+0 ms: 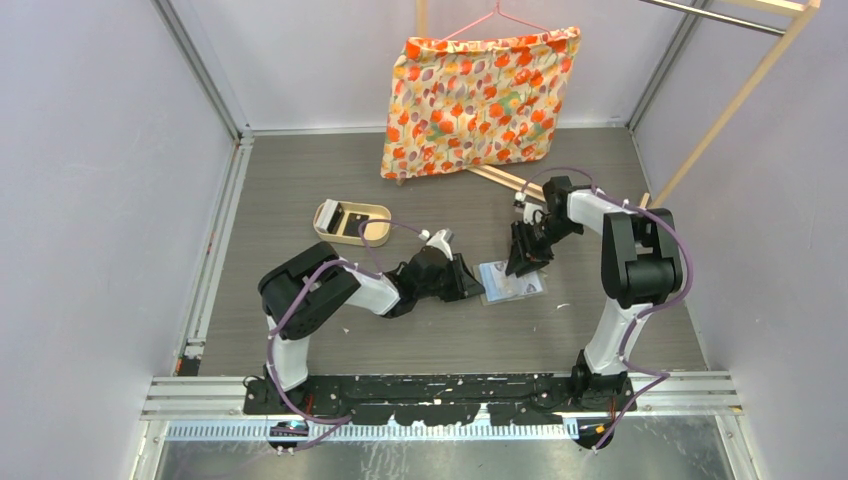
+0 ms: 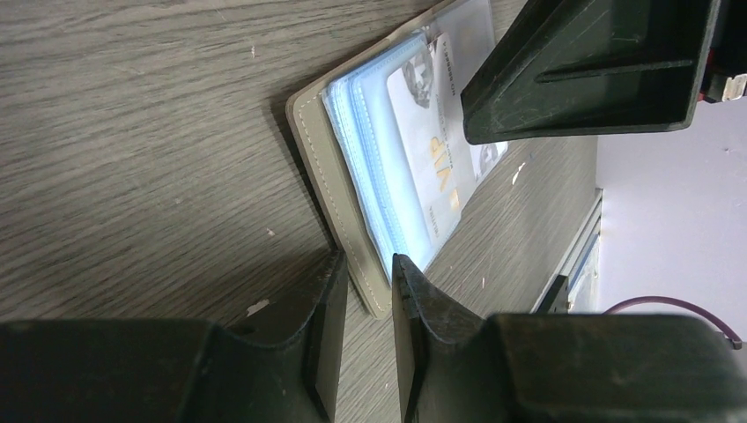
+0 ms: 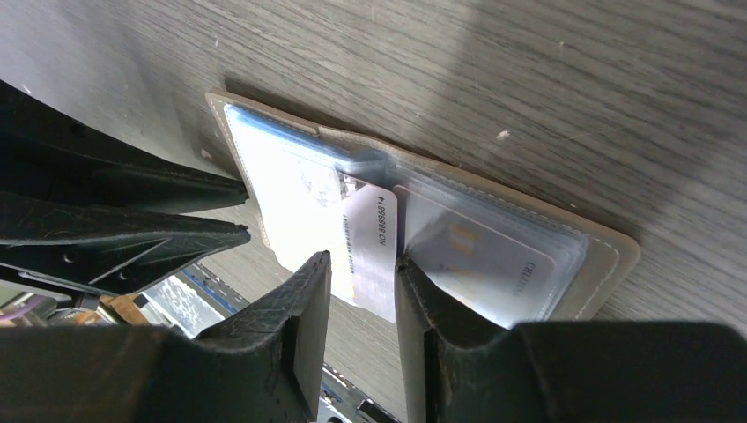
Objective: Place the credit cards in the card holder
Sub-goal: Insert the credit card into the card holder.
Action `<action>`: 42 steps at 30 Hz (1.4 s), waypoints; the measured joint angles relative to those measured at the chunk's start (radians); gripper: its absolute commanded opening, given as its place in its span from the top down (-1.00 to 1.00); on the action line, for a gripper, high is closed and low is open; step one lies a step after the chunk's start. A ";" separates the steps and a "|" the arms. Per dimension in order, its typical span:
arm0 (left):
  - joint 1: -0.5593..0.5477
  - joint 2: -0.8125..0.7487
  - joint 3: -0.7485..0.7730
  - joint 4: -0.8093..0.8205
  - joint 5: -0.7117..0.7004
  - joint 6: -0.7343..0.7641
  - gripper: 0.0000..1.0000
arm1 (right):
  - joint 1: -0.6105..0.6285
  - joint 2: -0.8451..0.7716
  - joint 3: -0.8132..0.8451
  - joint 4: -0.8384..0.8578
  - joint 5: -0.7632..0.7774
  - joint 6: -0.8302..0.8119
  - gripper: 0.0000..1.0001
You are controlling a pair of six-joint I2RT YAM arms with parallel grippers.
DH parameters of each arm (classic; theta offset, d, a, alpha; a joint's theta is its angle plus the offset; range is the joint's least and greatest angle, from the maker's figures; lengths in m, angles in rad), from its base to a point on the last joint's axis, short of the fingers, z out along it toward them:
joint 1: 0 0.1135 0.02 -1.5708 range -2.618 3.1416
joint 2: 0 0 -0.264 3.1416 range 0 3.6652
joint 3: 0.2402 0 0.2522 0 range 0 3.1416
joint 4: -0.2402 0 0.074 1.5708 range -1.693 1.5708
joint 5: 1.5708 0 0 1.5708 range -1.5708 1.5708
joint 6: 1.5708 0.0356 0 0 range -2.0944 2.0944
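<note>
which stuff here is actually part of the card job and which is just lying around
Part of the job:
card holder, open on the table
white card, partly in a pocket
pocketed card
left gripper, on the holder's edge
right gripper, astride the white card

Lying about:
tan tray
floral cloth on a hanger
wooden rack
</note>
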 measured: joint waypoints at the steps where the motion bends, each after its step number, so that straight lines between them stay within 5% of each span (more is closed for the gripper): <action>1: 0.000 0.002 0.002 0.000 0.001 0.000 0.45 | -0.001 0.003 0.000 0.000 -0.006 0.001 0.24; 26: 0.000 0.008 0.012 0.000 0.011 0.002 0.40 | 0.010 0.031 0.000 -0.011 -0.084 -0.019 0.25; 39: 0.001 -0.233 -0.093 -0.110 -0.056 0.138 0.24 | 0.016 -0.278 0.000 -0.079 -0.030 -0.197 0.24; 42: 0.001 -0.318 -0.126 -0.137 -0.084 0.185 0.07 | 0.016 -0.342 -0.002 -0.087 -0.029 -0.233 0.20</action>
